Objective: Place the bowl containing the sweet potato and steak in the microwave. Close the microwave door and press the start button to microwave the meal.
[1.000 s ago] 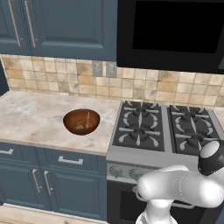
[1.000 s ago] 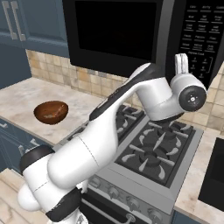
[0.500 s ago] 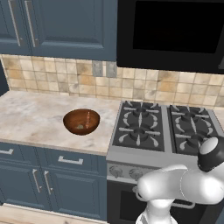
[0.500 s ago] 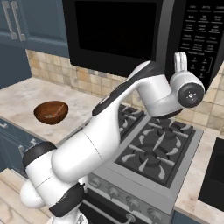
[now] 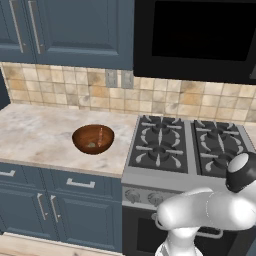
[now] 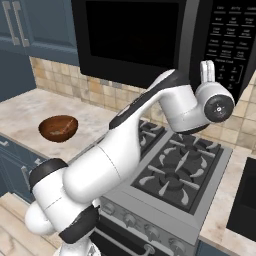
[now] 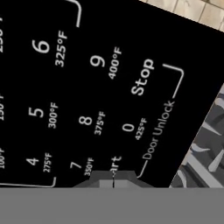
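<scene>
End effector (image 6: 207, 71) is shut with nothing between its tips, raised against the keypad (image 6: 231, 30) on the right side of the microwave (image 6: 150, 35). In the hand view the closed tips (image 7: 113, 177) sit right at the partly hidden "Start" label (image 7: 114, 164), with "Stop" and "Door Unlock" printed beside it; whether they already touch the panel I cannot tell.

The microwave door (image 5: 200, 37) looks shut, a black panel flush with the front. Yet a bowl (image 5: 93, 138) sits on the surface (image 5: 35, 135) left of the stove (image 5: 190, 150), well apart from the arm. Inside it I see faint pale and reddish marks, too small to call sweet potato or steak, so I cannot say it is the meal bowl.

As a judgement, the bowl looks wooden: stiff, fairly light, not fragile, somewhat smooth on its curved wall. A pinch over the rim, one finger inside and one outside, seems the surest hold, since the body is too wide to span. Loose food would shift if it tips, so it should stay level.

It stands upright, mouth up; being round, it has no long axis. The door's long side runs horizontally.
</scene>
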Motion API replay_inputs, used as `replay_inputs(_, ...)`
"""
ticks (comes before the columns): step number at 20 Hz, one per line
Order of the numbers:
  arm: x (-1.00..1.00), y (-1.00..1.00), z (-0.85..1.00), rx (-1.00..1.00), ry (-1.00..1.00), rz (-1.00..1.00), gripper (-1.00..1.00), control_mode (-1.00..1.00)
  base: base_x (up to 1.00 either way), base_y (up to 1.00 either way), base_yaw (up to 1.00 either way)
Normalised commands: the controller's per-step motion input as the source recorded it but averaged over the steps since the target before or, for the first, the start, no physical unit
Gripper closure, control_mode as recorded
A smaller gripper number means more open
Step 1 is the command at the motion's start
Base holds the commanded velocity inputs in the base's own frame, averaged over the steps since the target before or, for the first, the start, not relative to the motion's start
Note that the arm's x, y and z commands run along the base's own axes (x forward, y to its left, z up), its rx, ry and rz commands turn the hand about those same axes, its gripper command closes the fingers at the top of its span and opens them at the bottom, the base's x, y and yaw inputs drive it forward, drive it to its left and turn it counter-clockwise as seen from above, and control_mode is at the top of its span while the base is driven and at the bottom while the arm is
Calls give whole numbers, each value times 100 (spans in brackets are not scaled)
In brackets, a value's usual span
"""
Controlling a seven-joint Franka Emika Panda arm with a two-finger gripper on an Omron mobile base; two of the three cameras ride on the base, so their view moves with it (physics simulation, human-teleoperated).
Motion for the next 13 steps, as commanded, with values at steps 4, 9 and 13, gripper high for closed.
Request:
replay_inputs(4, 23, -19, 0, 1, 0, 0, 100, -100, 0, 0, 0)
replay_inputs(9, 24, -12, -16, 0, -2, 0, 100, -100, 0, 0, 0)
replay_inputs(13, 37, 0, -47, 0, -9, -1, 100, -100, 0, 0, 0)
